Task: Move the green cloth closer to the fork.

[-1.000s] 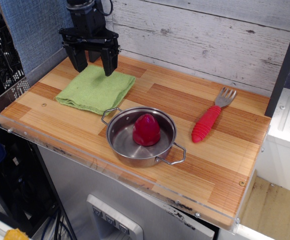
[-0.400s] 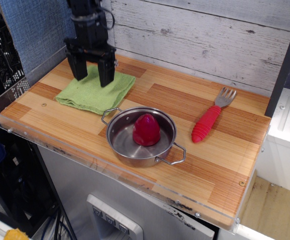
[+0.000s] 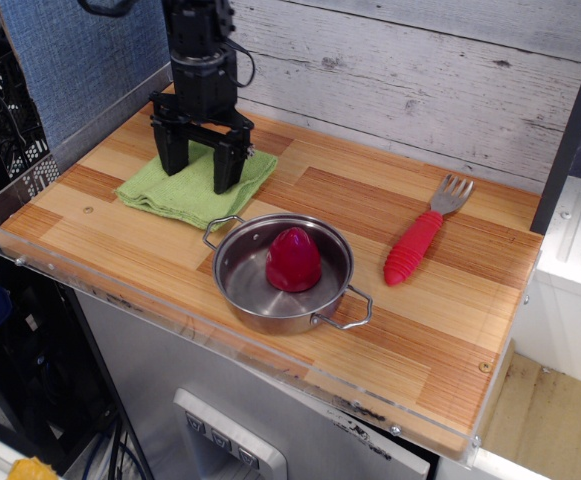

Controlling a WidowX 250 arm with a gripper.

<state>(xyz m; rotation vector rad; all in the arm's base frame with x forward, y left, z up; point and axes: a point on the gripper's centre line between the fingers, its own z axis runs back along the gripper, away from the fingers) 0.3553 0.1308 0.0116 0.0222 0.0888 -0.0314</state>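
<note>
Straddling the light green folded cloth at the counter's back-left corner, my black gripper stands spread apart to slide it; the red-handled metal fork lies near the right edge

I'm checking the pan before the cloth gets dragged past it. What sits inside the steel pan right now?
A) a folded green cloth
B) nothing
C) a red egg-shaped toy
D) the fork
C: the red egg-shaped toy sits inside the steel pan, while the fork lies on the board to its right.
</note>
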